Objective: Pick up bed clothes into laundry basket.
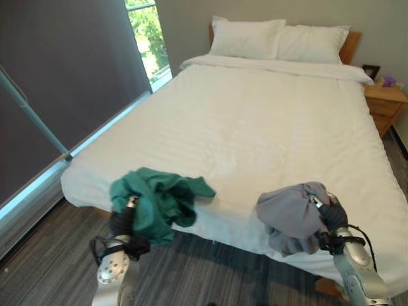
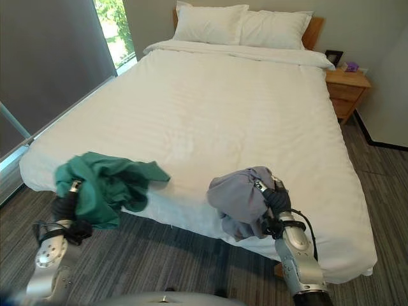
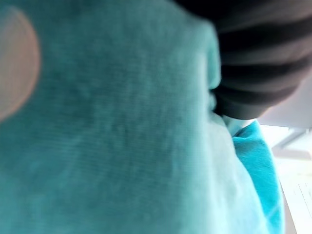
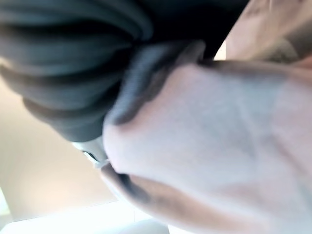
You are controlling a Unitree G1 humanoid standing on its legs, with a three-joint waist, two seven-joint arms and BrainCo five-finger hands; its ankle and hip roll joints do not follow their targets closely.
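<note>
Nearest the camera, dark striped carpet [image 1: 210, 268] runs along the foot of the bed [image 1: 255, 127]. Its white duvet lies smooth, with two white pillows [image 1: 280, 39] against the wooden headboard [image 1: 350, 46]. A wooden nightstand [image 1: 386, 102] stands beside the bed on the right; a grey blind [image 1: 57, 76] and a window [image 1: 148, 38] line the left wall.

At the bed's foot edge, the left robot hand [image 1: 121, 220] is buried in a green garment [image 1: 162, 197], part on the duvet, part hanging over the edge; its fingers are nearly closed on the cloth. The right robot hand [image 2: 275, 199] is raised with a grey garment [image 2: 241, 199] draped over it, fingers hidden under the cloth.
</note>
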